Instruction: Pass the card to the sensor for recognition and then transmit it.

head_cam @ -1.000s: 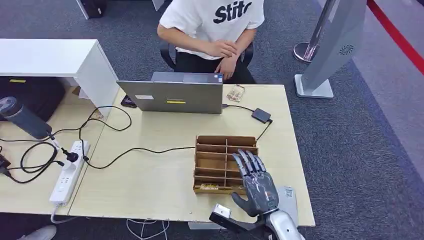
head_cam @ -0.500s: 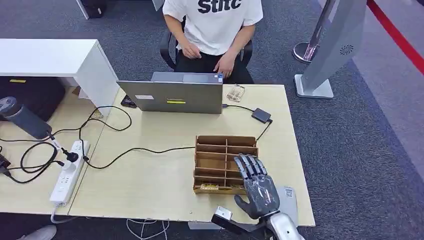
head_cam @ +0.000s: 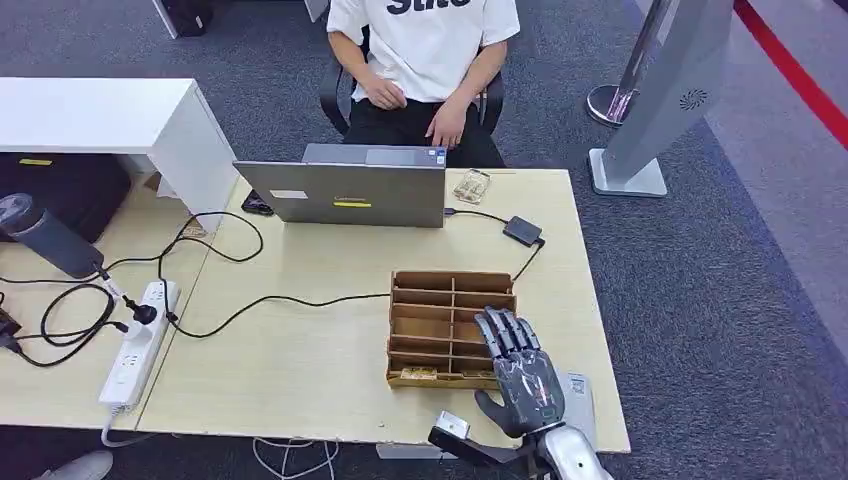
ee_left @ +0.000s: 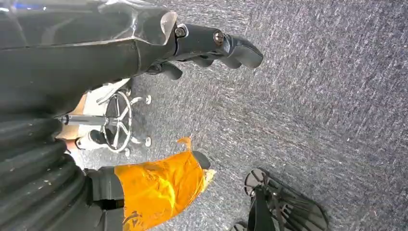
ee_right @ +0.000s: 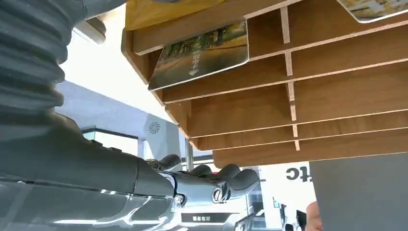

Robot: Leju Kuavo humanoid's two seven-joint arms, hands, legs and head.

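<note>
The table (head_cam: 300, 360) carries a wooden slotted rack (head_cam: 440, 300) with the laptop's small black power adapter just beyond it. The right hand (head_cam: 520, 375) hovers over the rack's near right corner, fingers apart and holding nothing. The card (ee_right: 199, 54) lies in a rack slot, so picking, scanning and handover all appear left. The left hand (ee_left: 211, 45) hangs over carpet, fingers loosely apart

The slotted rack (head_cam: 450, 325) is matt bare wood, holding a glossy printed card (ee_right: 199, 54). The desk (head_cam: 300, 350) is smooth pale wood. The floor (head_cam: 720, 300) is rough grey carpet.
</note>
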